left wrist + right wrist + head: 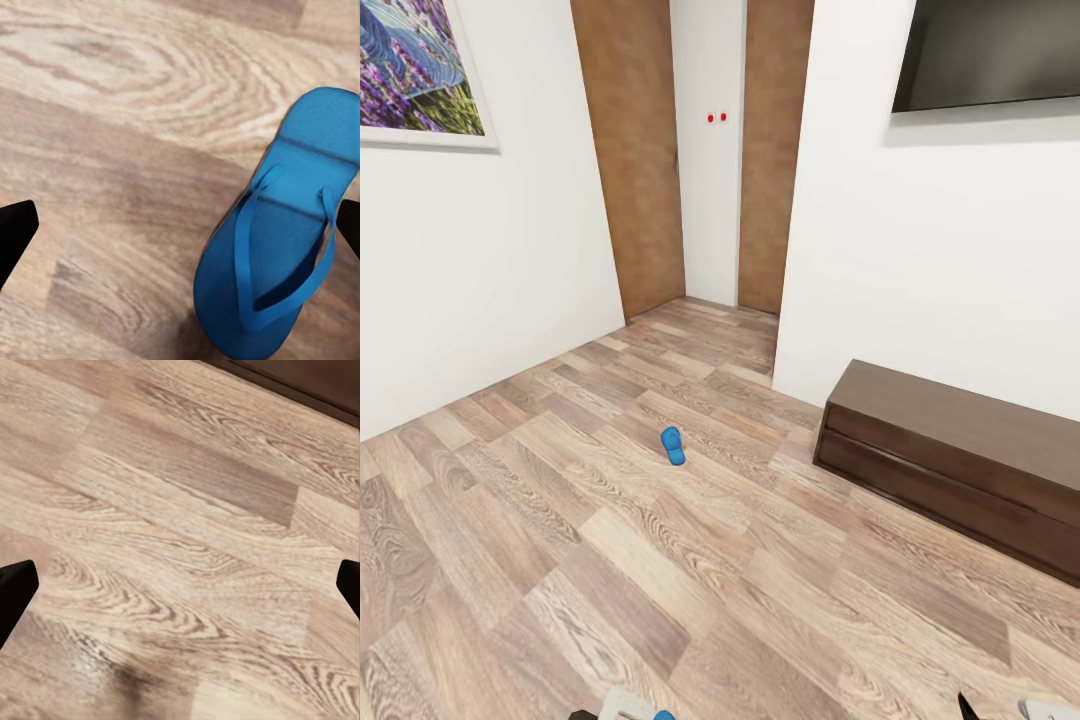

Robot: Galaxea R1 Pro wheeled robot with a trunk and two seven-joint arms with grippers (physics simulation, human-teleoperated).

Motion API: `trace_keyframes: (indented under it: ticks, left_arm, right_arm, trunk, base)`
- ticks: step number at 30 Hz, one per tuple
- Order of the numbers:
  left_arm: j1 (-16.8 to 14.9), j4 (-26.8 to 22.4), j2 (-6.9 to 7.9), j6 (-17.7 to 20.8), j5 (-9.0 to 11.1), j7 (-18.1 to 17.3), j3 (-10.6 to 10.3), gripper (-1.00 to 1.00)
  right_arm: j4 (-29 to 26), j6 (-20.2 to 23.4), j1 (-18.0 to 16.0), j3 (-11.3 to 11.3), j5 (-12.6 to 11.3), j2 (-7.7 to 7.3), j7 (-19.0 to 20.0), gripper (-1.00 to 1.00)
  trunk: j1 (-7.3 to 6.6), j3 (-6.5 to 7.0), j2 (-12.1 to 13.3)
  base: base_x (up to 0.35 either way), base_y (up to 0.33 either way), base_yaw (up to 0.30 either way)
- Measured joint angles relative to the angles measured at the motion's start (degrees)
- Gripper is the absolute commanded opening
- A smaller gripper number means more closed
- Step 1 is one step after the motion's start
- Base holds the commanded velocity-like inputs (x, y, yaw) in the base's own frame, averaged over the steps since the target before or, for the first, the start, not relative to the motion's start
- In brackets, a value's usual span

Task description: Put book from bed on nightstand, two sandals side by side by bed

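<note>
Robot is facing a bedroom corner: lavender picture (420, 70) on the left wall, brown doors (635, 150) ahead, wall TV (990, 50) and long low dark bench cabinet (960, 460) to the right.

1 blue sandal (673, 445) is lying alone on the wood-plank floor (560, 520), well apart from the cabinet, toward the doorway. A 2nd blue sandal (277, 232) is showing in the left wrist view, strap side up, flat on the planks, between the left gripper's (180, 225) fingertips (15, 232) and nearer 1 of them. Jaws are standing wide, not touching it. A blue sliver (663, 715) at the head view's lower edge is likely this same sandal.

Right gripper (180, 585) is also spread wide, holding nothing, hanging over bare floor near the cabinet base.

Progress, as a judgement: sandals are lying far apart, not paired, so that part looks undone. Bed, nightstand and book are out of frame, so the book step cannot be judged. Likely step in hand: picking up the near sandal.
</note>
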Motion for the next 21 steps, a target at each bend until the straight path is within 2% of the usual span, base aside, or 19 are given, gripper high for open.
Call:
trace_keyframes:
  ticks: [17,21]
  left_arm:
    - [0.0,-0.1,-0.13,0.0,0.0,-1.3,-3.7,1.0]
    - [0.0,-0.2,-0.24,0.0,0.0,-2.5,-4.0,1.0]
  right_arm:
    - [2.0,0.0,-0.1,0.0,0.1,-0.11,0.0,1.0]
    - [2.3,0.0,-0.2,0.0,0.1,-0.12,0.0,1.0]
  trunk:
    - [0.0,0.0,0.0]
    - [0.11,-0.88,-0.1]
  base:
    - [0.0,0.0,0.0]
    - [0.0,0.0,0.0]
